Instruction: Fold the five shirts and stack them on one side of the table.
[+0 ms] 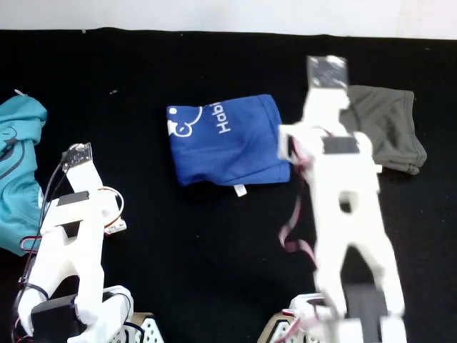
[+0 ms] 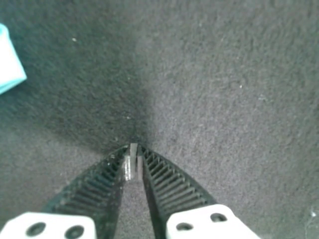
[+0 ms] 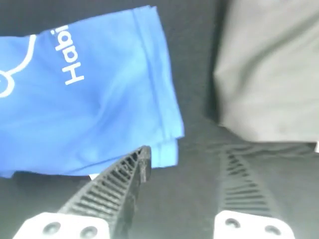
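- Blue shirt [image 1: 225, 141] mid-table, grey shirt [image 1: 385, 127] right-rear, teal shirt [image 1: 18, 164] at left edge; table [image 1: 214, 243] shows between all 3.
- Right gripper [image 3: 187, 159] spread wide, between blue and grey edges.
- Left gripper [image 2: 133, 159] clenched, over table.

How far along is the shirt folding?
Done: blue shirt and grey shirt lie folded, though apart, not stacked. In hand: nothing; right jaws open between those two, left jaws shut over the table. Left: teal shirt lies crumpled; stacking.
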Tool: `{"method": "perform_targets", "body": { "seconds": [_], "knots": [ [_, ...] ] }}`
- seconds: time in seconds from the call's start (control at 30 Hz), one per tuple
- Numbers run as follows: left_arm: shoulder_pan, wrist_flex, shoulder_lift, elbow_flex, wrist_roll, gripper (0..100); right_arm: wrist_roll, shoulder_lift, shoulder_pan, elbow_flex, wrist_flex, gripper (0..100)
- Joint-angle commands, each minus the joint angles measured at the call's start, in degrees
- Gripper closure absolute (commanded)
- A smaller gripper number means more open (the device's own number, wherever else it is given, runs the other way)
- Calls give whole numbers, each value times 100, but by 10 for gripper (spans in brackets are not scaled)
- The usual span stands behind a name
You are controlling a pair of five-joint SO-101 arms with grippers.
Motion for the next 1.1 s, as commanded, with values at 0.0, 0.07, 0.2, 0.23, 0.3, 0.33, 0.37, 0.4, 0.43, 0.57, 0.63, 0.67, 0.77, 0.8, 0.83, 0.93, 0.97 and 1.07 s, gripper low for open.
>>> {"method": "perform_targets", "body": {
  "seconds": [0.0,0.07,0.2,0.23,0.3,0.33,0.37,0.4,0.43,0.57,0.63,0.67,0.77,0.8,0.83,0.93,0.97,1.07],
  "knots": [
    [-48,-185,22,13,44,969,-185,1719,-347,-1411,84,682],
    [-57,-185,22,13,44,969,-202,2369,-479,-2018,277,680],
    [-57,-185,22,13,44,969,-202,3380,-778,-3160,541,680],
    [-57,-185,22,13,44,969,-202,3591,-787,-3433,549,680],
    [-57,-185,22,13,44,969,-202,4022,-778,-3864,549,680],
    [-57,-185,22,13,44,969,-202,4233,-769,-4031,567,680],
    [-57,-185,22,13,44,969,-202,4435,-769,-4198,655,680],
    [-57,-185,22,13,44,969,-202,4637,-769,-4330,725,680],
    [-57,-185,22,13,53,969,-202,4822,-769,-4462,787,679],
    [-57,-185,22,22,53,969,-202,5552,-778,-4927,875,679],
    [-57,-185,22,22,53,969,-202,5868,-804,-5112,884,681],
    [-57,-185,22,22,53,969,-202,5991,-804,-5182,927,687],
    [-57,-185,22,22,53,969,-202,6264,-804,-5525,1262,851],
    [-57,-185,22,22,53,969,-193,6343,-804,-5666,1367,943],
    [-57,-185,22,22,53,969,-167,6413,-804,-5780,1455,998],
    [-57,-185,22,22,53,969,-158,6554,-760,-6141,1745,960],
    [-57,-185,22,22,53,969,-158,6571,-716,-6281,1842,981],
    [-57,-185,22,22,53,969,-149,6571,-558,-6818,2273,991]
  ]
}}
